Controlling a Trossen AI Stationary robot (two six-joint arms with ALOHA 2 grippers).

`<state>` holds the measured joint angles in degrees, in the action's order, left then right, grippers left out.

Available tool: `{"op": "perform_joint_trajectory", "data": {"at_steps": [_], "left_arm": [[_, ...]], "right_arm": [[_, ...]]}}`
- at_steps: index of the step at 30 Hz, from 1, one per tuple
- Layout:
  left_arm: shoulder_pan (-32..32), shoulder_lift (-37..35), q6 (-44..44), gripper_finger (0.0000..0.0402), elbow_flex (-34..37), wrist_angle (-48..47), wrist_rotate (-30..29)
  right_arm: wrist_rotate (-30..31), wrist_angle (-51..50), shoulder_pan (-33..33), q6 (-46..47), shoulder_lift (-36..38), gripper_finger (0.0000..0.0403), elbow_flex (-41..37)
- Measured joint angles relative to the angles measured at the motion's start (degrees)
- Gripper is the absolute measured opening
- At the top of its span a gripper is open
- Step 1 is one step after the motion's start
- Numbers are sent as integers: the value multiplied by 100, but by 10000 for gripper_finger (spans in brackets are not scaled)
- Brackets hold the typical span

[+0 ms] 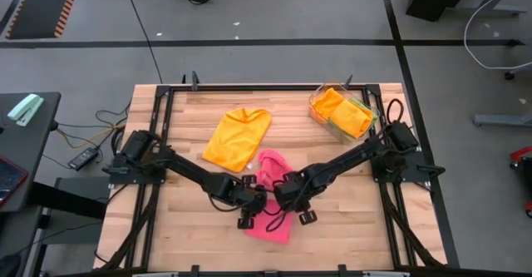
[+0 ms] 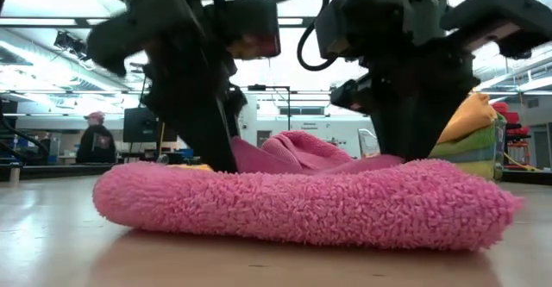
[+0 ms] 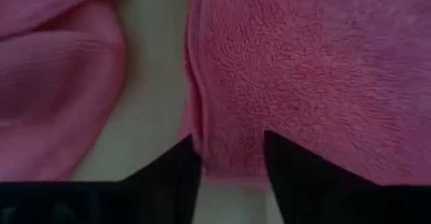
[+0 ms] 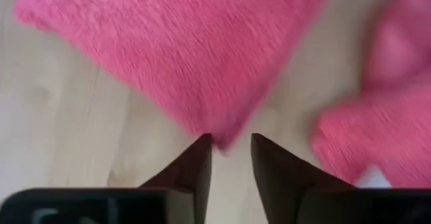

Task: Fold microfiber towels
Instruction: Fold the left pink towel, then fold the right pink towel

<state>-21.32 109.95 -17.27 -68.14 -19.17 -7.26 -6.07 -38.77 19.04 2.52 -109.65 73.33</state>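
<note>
Right now both arms are bent in over the middle of the wooden table (image 1: 174, 227), meeting above the pink microfiber towel (image 1: 270, 206), which lies rumpled and partly doubled over near the front edge, its long axis running from the far end between the two wrists down toward the front. The left gripper (image 3: 232, 158) sits low at one edge of the cloth, its two dark fingers parted with the pink hem showing between them, not pinched tight as far as I can see. The right gripper (image 4: 231, 150) hovers at a corner of the same towel, fingers also apart, the corner tip just at the gap and nothing clamped. So the towel lies straight ahead of both hands, each about equally near its own edge; whichever fold comes next looks to depend on those two points at the left and right edges. An orange towel (image 1: 237, 138) lies spread farther back, well apart, and more folded cloths sit in the clear plastic tray (image 1: 317, 111) at the far right corner.
</note>
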Motion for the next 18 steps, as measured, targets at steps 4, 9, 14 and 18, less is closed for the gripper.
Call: {"op": "perform_joint_trajectory", "data": {"at_steps": [4,9,14,18], "left_arm": [[0,-361,84,213,0,-441,-2],[-97,-745,108,240,0,-846,-4],[-424,-758,8,235,0,-710,-7],[-459,-599,-601,219,-2,-493,27]], "right_arm": [[9,-653,-127,-22,290,135,130],[115,-545,-210,82,902,146,112],[448,865,65,1020,1095,147,-295],[510,1524,41,2116,991,149,-704]]}}
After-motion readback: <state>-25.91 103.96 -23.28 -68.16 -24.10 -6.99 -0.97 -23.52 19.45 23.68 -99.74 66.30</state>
